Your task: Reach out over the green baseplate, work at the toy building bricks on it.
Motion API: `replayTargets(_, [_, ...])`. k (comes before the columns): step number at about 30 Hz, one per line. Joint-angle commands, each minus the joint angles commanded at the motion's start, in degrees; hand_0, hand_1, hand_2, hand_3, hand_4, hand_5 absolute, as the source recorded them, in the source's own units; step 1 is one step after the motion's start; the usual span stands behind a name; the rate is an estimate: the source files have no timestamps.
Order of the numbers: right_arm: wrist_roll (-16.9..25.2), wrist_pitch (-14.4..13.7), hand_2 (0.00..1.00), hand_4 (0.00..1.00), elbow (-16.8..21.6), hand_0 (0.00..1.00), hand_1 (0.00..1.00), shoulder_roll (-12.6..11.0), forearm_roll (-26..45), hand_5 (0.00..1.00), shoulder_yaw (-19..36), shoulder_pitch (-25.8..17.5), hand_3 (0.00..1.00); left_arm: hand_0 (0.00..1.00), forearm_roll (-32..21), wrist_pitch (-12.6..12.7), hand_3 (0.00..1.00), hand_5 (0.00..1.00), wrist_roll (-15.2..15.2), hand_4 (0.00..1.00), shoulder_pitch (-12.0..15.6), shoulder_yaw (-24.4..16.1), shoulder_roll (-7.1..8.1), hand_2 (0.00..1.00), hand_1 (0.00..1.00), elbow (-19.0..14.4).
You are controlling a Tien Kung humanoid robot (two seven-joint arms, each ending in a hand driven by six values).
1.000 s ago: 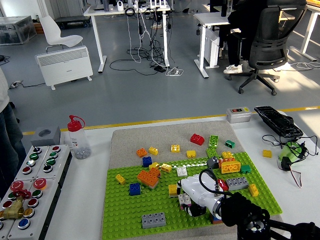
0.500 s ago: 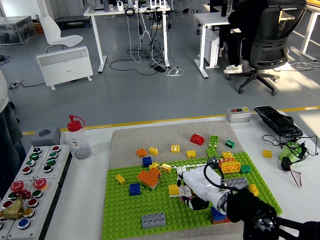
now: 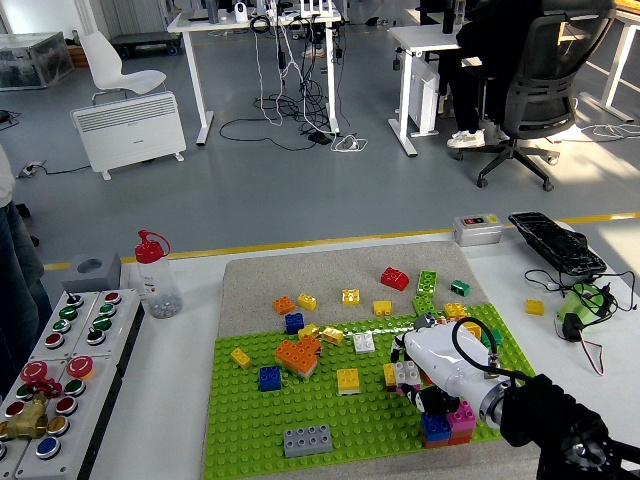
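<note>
I see my right robot hand (image 3: 432, 372) has slid rightward across the flat green studded baseplate (image 3: 250, 425), its grip hidden so I cannot tell, leaving the square yellow brick (image 3: 347, 380) exposed.

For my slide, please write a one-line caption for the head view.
The robot's right hand reaches over the green baseplate among scattered toy bricks.

glossy plastic bricks (image 3: 297, 355), studded green baseplate (image 3: 250, 420), matt grey felt mat (image 3: 260, 275)
</note>
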Motion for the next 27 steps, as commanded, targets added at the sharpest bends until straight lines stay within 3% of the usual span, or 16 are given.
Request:
replayTargets(11, [0.1,-0.1,0.551,0.534,3.6,0.126,0.320,-3.5,0.3,0.095,0.3,-3.8,0.533,0.684,0.5,0.0,0.617,0.998,0.1,0.352,0.1,-0.2,-0.02,0.684,0.696,0.0])
replayTargets(27, [0.9,-0.8,0.551,0.509,4.0,0.127,0.322,-4.6,0.7,0.090,-0.3,-5.0,0.532,0.684,0.7,0.1,0.616,0.998,0.1,0.351,0.1,-0.2,-0.07,0.684,0.696,0.0])
